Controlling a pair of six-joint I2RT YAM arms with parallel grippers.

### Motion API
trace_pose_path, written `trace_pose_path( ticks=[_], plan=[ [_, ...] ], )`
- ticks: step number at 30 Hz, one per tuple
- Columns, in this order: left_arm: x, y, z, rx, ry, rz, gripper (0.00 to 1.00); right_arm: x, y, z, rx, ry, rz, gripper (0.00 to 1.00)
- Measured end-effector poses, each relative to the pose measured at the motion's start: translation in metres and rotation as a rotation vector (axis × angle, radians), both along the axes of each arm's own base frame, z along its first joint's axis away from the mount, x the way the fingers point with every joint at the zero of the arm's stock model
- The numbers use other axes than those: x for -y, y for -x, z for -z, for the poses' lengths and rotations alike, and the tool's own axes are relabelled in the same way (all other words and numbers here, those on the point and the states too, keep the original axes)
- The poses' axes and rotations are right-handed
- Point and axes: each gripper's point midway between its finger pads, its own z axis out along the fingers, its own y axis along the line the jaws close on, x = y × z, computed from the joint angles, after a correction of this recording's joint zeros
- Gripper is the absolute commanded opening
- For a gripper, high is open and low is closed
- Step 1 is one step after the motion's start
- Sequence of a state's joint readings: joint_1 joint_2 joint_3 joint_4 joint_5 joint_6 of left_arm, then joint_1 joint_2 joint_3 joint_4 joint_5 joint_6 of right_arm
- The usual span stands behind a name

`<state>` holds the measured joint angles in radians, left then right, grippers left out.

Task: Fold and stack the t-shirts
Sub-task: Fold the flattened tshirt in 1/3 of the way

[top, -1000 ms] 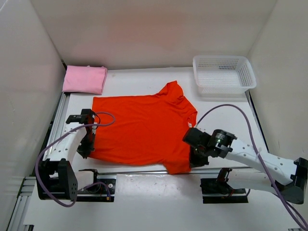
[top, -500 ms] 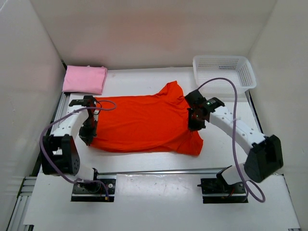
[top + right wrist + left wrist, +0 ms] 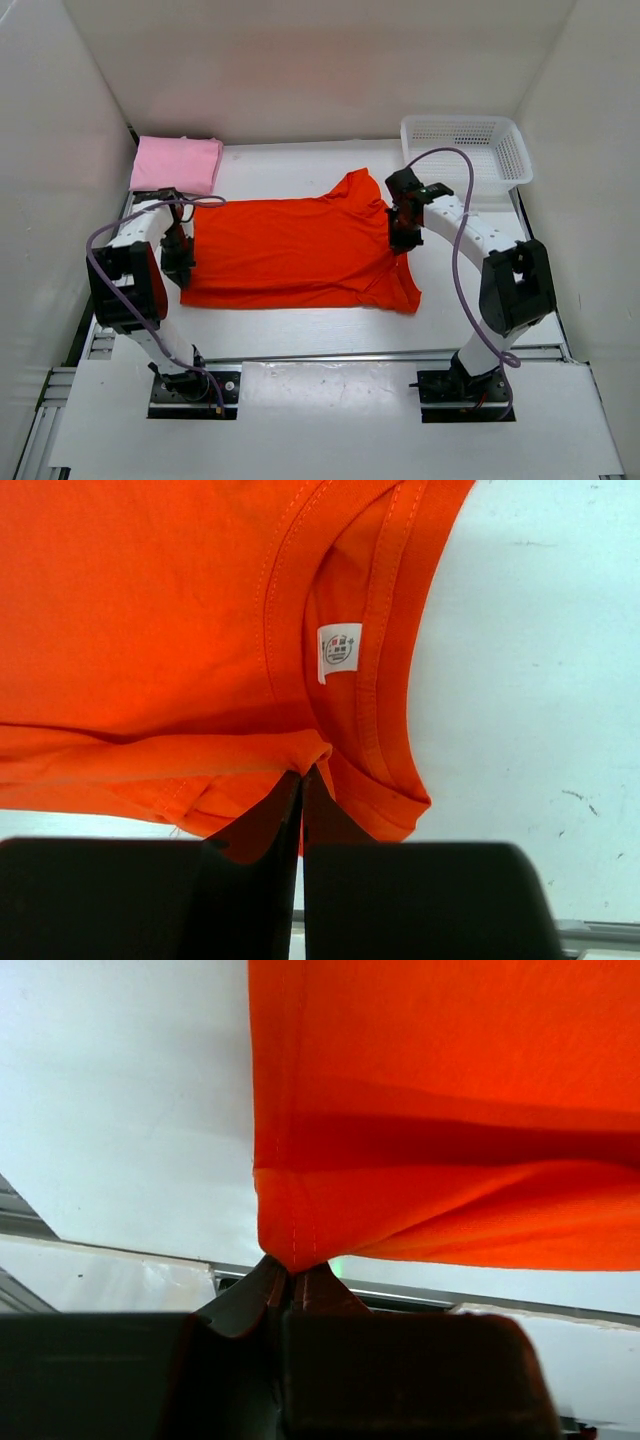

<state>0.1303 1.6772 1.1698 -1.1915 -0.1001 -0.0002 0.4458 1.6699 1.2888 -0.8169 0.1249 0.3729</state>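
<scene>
The orange-red t-shirt lies across the middle of the table, a strip along its near edge lifted and folded back. My left gripper is shut on the shirt's left hemmed edge. My right gripper is shut on a fold of cloth beside the collar, where a white label shows. The light pink t-shirt rests folded at the back left. No black t-shirt is in view.
A white mesh basket stands at the back right. White walls close in the table on three sides. A metal rail runs along the near edge, in front of the arm bases.
Both grippers have carried the shirt's near edge away from me toward the back, folding back only a near strip so far. The arms now reach much farther over the table.
</scene>
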Motion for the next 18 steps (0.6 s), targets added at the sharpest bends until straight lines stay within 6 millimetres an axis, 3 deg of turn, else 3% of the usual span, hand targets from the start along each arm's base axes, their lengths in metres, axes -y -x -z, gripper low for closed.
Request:
trace_pose_path(
  ticks=[12,16,18],
  plan=[
    [0.000,-0.014,0.021,-0.040,0.126,-0.093,0.12,0.000,-0.020,0.020,-0.041,0.008,-0.020,0.00],
    [-0.003,-0.019,0.022,-0.024,0.162,-0.128,0.19,0.001,-0.028,0.025,-0.049,0.009,-0.009,0.03],
    [-0.004,-0.025,0.020,-0.001,0.188,-0.147,0.24,0.001,-0.031,0.029,-0.056,0.009,-0.001,0.10]
  ],
)
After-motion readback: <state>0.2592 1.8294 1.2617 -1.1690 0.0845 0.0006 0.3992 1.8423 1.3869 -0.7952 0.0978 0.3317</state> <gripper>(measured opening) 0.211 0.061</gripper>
